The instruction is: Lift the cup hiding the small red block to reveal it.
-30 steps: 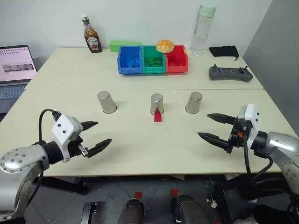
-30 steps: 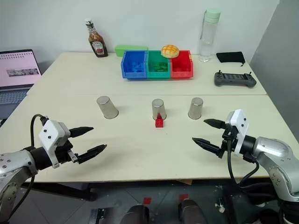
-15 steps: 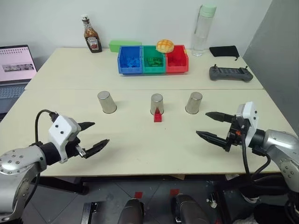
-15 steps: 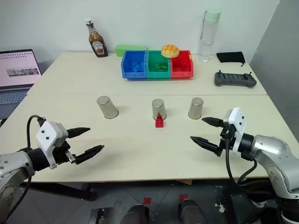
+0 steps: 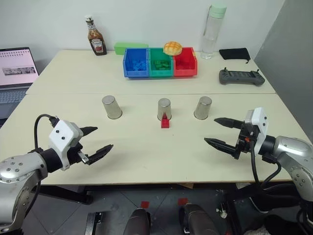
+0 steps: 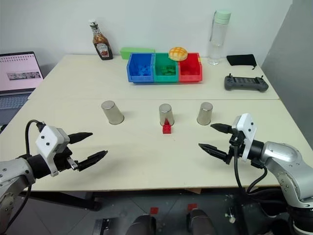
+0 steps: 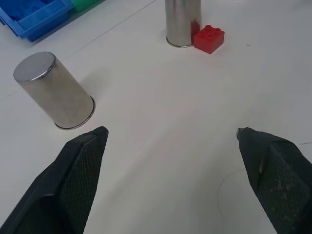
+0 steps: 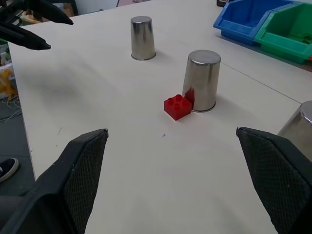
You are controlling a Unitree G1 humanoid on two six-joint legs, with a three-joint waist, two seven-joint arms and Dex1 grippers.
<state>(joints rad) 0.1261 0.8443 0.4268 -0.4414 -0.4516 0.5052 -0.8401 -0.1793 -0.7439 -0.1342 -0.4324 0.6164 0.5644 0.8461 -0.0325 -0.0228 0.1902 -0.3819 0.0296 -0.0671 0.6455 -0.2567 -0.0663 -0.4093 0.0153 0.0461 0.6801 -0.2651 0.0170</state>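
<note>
Three silver cups stand upside down in a row across the table: left (image 5: 111, 107), middle (image 5: 164, 108) and right (image 5: 202, 107). The small red block (image 5: 165, 122) lies uncovered on the table, against the front of the middle cup (image 8: 202, 80). My left gripper (image 5: 102, 138) hovers open near the table's front left, short of the left cup (image 7: 54, 91), with nothing between its fingers. My right gripper (image 5: 211, 130) hovers open at the front right, short of the right cup, also holding nothing. The block (image 7: 208, 38) also shows in the left wrist view.
Blue (image 5: 135, 62), green (image 5: 160, 62) and red (image 5: 185, 62) bins stand in a row at the back, a bun (image 5: 172, 48) on top. A ketchup bottle (image 5: 96, 37), water bottle (image 5: 213, 30), controller (image 5: 241, 77) and laptop (image 5: 15, 73) sit around the edges.
</note>
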